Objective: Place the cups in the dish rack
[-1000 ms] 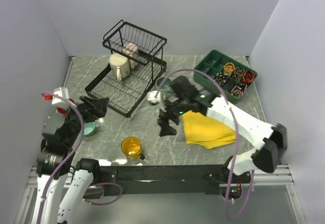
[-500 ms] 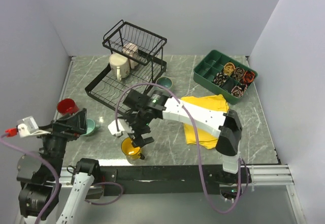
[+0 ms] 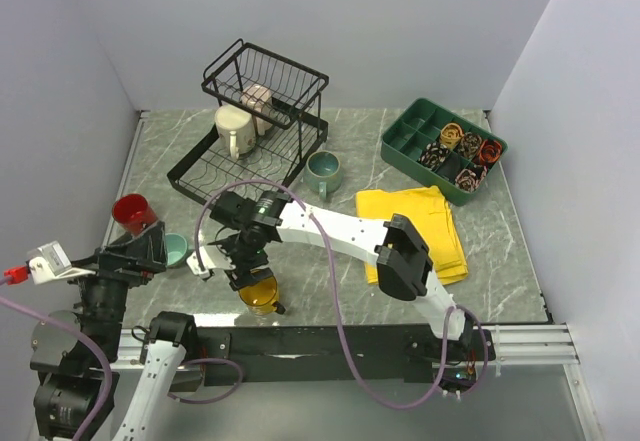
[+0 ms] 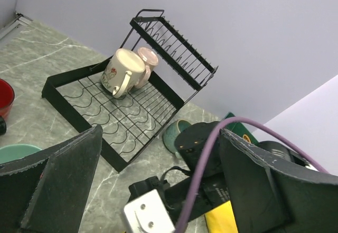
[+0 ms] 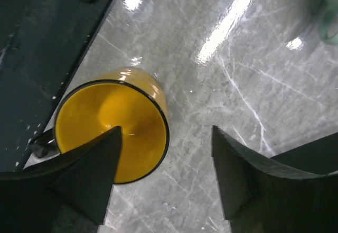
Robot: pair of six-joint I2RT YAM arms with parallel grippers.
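Top, left-wrist and right-wrist views of the loading scene. The black wire dish rack [image 3: 280,73] is seen at the far left of the grey marble table [image 3: 490,251]. Two cups are carried on its lower tier, a cream floral mug [image 3: 235,131] and, just behind it, a lilac-beige mug [image 3: 262,104]. A green-teal mug [image 3: 323,173] is stood upright on the table just to the right of the rack. A red mug [image 3: 131,210] and a pale teal mug [image 3: 177,250] are placed at the left edge, and a yellow mug [image 3: 259,292] is stood upright at the near edge. The right arm is stretched across to the left, with the right gripper [image 5: 166,130] held over the yellow mug. Its jaws are parted, with one finger shown over the mug's mouth and the other outside its wall; contact cannot be told. The left gripper [image 4: 161,133] is held high above the table, with its jaws spread wide and nothing between them. A yellow cloth [image 3: 415,231] and a green compartmented tray [image 3: 408,141] are seen at the right
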